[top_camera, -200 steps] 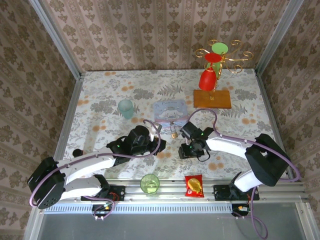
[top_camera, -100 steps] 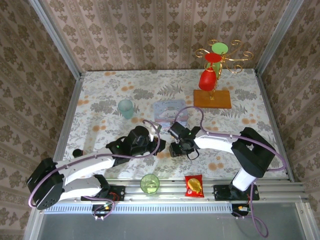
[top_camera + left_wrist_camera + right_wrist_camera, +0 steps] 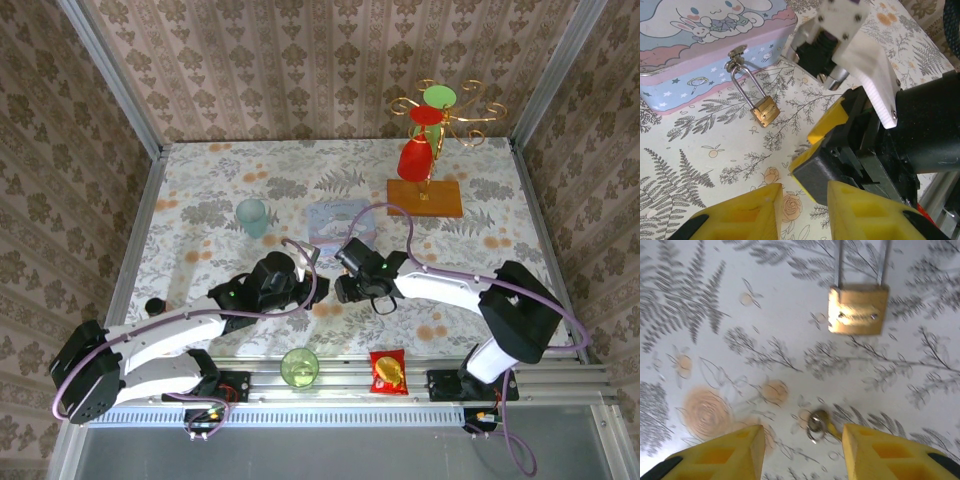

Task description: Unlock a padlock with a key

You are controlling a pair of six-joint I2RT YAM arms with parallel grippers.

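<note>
- Since a second ago, the right hand has swung left, close beside the left hand.
- Right hand: fingers parted and gripping nothing. The key lies on the bench between them.
- Just ahead lies the padlock, its shackle through the clasp of the shut tin.
- Left hand: narrowly parted, holding nothing.

Your left arm and right arm wear white shells between black joints, and a purple cable loops along each. Your left gripper has blocky yellow fingers with square recesses. Your right gripper matches, its black body capped by a white plate with small dark screws.
</note>
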